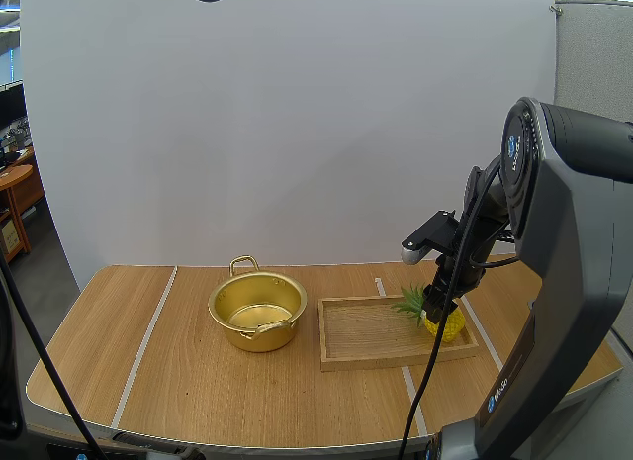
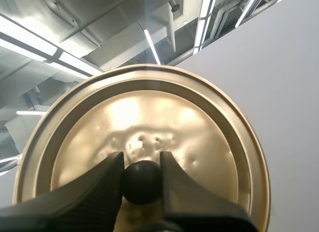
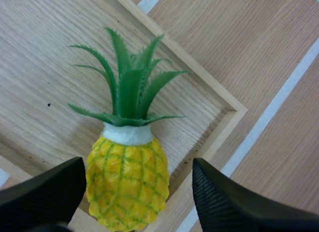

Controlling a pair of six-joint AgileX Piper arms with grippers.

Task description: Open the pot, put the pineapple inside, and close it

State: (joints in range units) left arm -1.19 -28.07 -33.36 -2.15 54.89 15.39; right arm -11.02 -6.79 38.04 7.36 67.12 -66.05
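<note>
At right end of tray [image 1: 361, 339]: right tool [image 3: 138, 167] open, straddling pineapple [image 3: 127, 179], not yet clamped. Left tool [image 2: 142, 158] pinching knob [image 2: 142, 183] of lid [image 2: 149, 117], clear of pot [image 1: 257, 312], open on table [image 1: 198, 381]. Pick step in hand. Next: close, lift, carry over pot.

The pot [image 1: 259, 336] is coloured shiny gold, and so is the lid [image 2: 144, 117]; its round knob [image 2: 142, 182] is black. The pineapple [image 3: 127, 184] is painted yellow with green criss-cross lines, a white ring [image 3: 127, 134] and green leaves [image 3: 129, 87]. The tray [image 1: 366, 333] is pale wood with fine lines. The brown wooden table [image 1: 218, 391] is crossed by light stripes [image 1: 143, 346].
</note>
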